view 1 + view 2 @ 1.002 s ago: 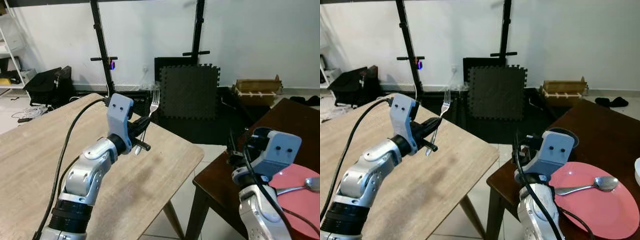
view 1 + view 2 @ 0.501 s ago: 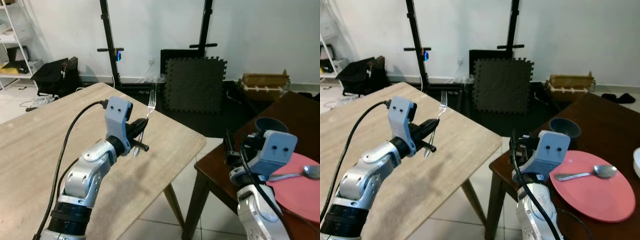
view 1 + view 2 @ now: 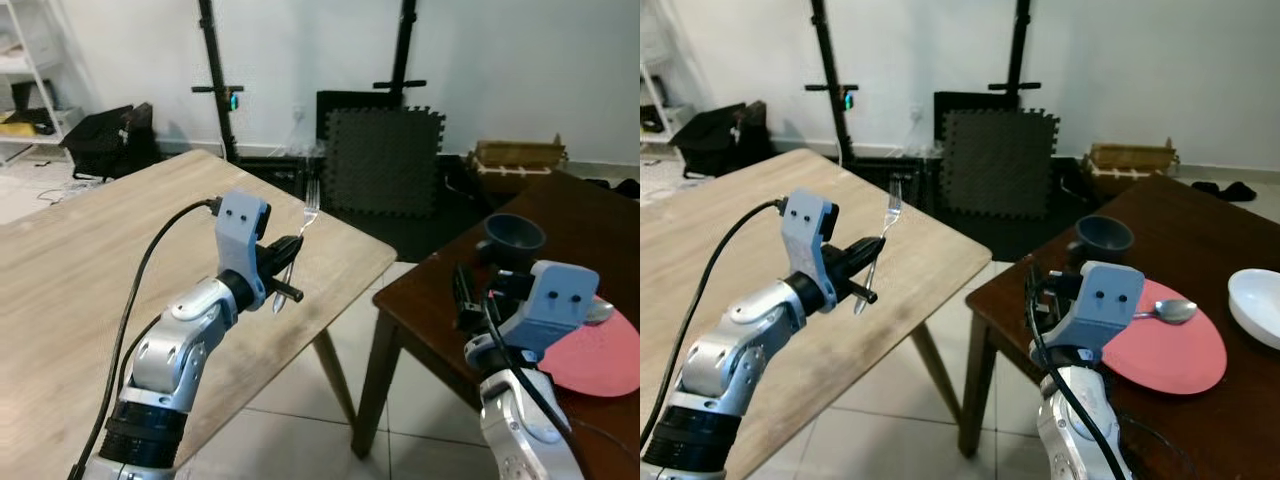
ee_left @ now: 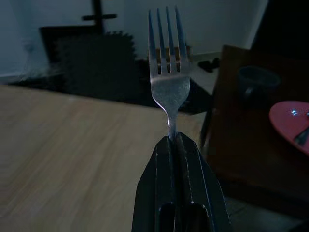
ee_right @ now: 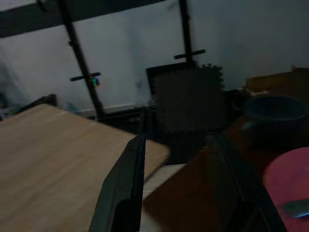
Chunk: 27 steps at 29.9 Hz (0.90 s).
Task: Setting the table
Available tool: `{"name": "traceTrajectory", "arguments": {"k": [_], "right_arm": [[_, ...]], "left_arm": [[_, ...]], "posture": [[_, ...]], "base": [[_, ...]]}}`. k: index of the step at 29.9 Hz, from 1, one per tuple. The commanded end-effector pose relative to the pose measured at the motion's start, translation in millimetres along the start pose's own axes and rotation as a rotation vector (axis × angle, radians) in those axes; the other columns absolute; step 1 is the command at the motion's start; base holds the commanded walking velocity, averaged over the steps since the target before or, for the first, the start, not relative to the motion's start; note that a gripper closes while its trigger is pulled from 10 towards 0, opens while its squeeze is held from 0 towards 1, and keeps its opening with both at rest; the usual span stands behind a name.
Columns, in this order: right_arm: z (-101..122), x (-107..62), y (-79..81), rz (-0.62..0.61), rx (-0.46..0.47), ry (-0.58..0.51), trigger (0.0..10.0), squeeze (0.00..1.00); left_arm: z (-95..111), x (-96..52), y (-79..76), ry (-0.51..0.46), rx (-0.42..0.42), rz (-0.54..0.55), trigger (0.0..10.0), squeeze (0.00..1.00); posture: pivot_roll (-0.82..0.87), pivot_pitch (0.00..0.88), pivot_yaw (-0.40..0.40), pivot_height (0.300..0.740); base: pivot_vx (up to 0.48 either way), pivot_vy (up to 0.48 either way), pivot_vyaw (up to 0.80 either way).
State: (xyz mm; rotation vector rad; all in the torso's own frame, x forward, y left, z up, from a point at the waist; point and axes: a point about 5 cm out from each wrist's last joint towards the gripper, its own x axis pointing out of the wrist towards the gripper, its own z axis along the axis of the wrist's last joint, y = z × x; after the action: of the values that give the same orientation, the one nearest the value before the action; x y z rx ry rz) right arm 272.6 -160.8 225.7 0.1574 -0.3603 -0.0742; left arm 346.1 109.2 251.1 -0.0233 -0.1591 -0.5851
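White wall (image 3: 520,60), tiled floor (image 3: 300,430), foam mats (image 3: 380,160).

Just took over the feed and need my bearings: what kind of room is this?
Probably a lived-in home room used for dining and exercise. A dark wooden table carries a pink plate with a spoon, while foam mats and a black rack stand by the wall.

Left arm raised forward, left hand (image 3: 287,262) clamped on a fork (image 4: 167,72) handle. Right arm bent low, right hand (image 5: 186,193) fingers spread apart.
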Motion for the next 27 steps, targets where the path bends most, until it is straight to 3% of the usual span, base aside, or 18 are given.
{"name": "traceTrajectory", "arguments": {"k": [1,8,24,27], "right_arm": [[-3.5,-1.9,0.4,-0.003,-0.005,0.017,10.0,0.00],[-3.8,-2.1,0.1,-0.008,-0.005,0.020,10.0,0.00],[-5.0,-2.4,-1.3,-0.022,0.007,0.026,10.0,0.00],[-5.2,-2.5,-1.5,-0.026,0.015,0.028,10.0,0.00]], "left_arm": [[-3.5,-2.4,2.9,0.016,-0.003,0.016,10.0,0.00],[-3.7,-2.2,3.4,0.019,0.022,0.018,10.0,0.00],[-8.1,-0.7,2.6,0.046,0.060,0.013,10.0,0.00],[-8.4,-0.5,2.6,0.047,0.062,0.011,10.0,0.00]], "posture": [[-0.03,0.018,0.089,0.740],[-0.03,0.023,0.092,0.740],[-0.03,0.028,0.096,0.740],[-0.03,0.028,0.098,0.740]], "base": [[0.000,0.442,0.00],[0.000,0.399,0.00],[0.000,0.000,0.00],[0.000,0.000,-0.80]]}}
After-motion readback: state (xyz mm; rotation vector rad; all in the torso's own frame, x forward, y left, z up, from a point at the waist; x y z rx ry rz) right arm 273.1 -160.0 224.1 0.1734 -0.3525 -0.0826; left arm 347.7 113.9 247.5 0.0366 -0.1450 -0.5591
